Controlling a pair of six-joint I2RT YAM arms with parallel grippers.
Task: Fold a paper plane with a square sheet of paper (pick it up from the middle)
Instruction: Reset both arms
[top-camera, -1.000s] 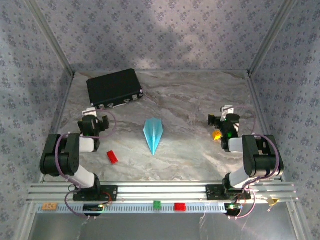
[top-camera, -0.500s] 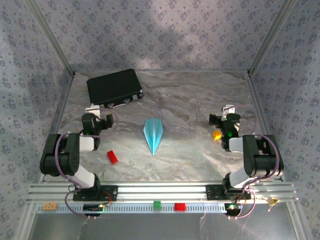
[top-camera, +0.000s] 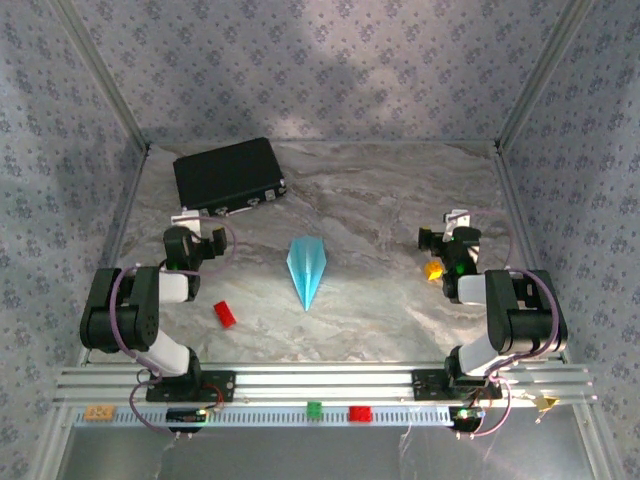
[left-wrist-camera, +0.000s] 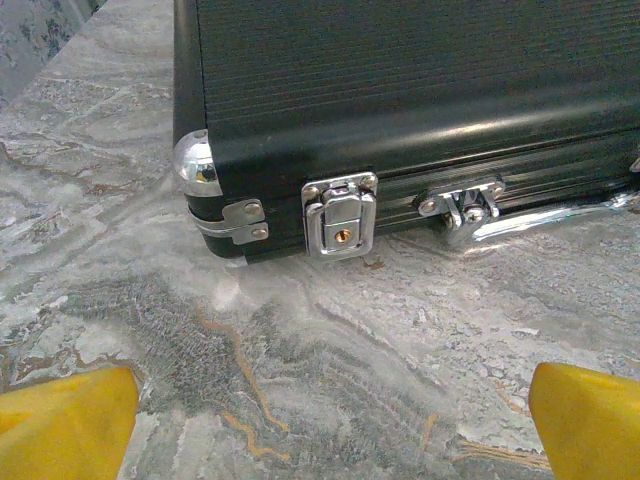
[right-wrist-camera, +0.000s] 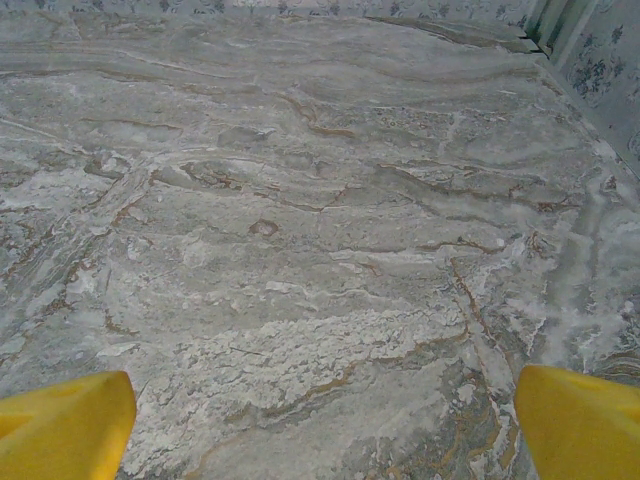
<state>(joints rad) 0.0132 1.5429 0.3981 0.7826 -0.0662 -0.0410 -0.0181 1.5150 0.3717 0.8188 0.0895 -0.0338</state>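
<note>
top external: you'll find the paper plane (top-camera: 307, 268) lying flat near the middle of the table (top-camera: 380, 200), nose toward the near edge, well apart from both arms. it hasn't shifted over the last second. the one change is small: the left gripper (top-camera: 192, 220) has nudged a little toward the far edge and the black case (top-camera: 228, 173), then settled. the right gripper (top-camera: 447, 230) sits near the right edge where it was. the small red brick (top-camera: 224, 314) lies untouched between the left arm and the plane. judging from this, the folding looks finished and the arms are parking, not reaching.

left wrist: your left gripper (left-wrist-camera: 320, 425) is spread wide, with a yellow fingertip low at each side of the picture and nothing between them but bare marble. straight ahead is the black case (left-wrist-camera: 400, 100), its near-left corner and a chrome latch (left-wrist-camera: 341, 216) close to the fingers but not touching them.

right wrist: your right gripper (right-wrist-camera: 320, 425) is likewise released, yellow tips far apart and empty over the bare table (right-wrist-camera: 300, 250), looking toward the far right corner.

if you mean to stop here, nothing is left in either grip, and the plane rests freely.
</note>
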